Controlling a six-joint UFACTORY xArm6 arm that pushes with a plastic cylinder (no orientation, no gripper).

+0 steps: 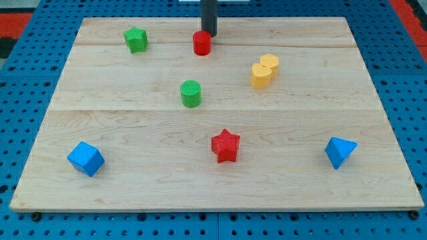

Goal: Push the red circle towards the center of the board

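My tip [209,35] sits just behind the red circle [202,43] at the view's top of the table [133,127], seemingly touching; no fingers here, only a rod; green circle [191,93] waits near centre, well apart.

**Where the blocks sit around my tip**

My tip [209,35] stands near the top edge of the board [373,107]. The red circle [202,43] sits just below it, a bit to the view's left. The green star [136,39] lies well to the left. The yellow block [265,71] lies below and right. The green circle [191,93] lies further below, then the red star [225,145]. The blue cube [86,159] is far down-left, the other blue block [340,152] far down-right.
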